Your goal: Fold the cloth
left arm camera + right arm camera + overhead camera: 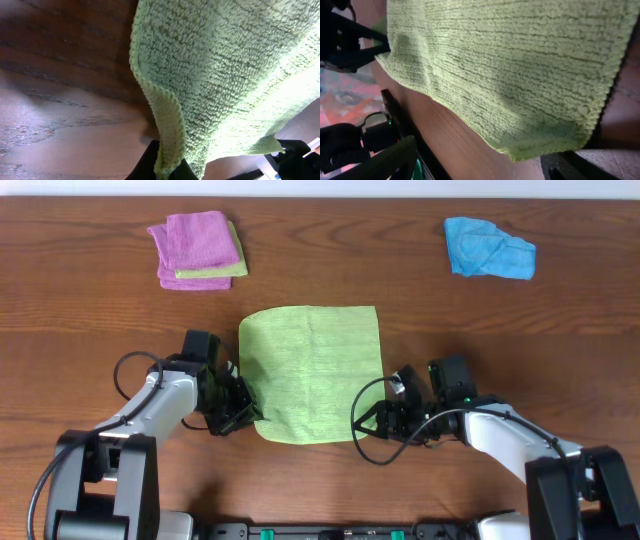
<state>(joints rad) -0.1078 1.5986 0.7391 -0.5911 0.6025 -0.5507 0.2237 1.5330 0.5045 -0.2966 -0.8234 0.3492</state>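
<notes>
Evidently the step in hand is taking hold of the near edge: the cloth (312,370) lies spread at the middle of the table (80,310), the left gripper (240,418) clamped on its near-left corner, the right gripper (385,420) at the near-right corner, though whether it grips I cannot tell. Next, probably, both corners need lifting together and carrying to the far edge.

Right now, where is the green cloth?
The cloth lies centre in the overhead view, its near corners at the left end effector and right end effector; the purple cloth is farther back, left.
</notes>
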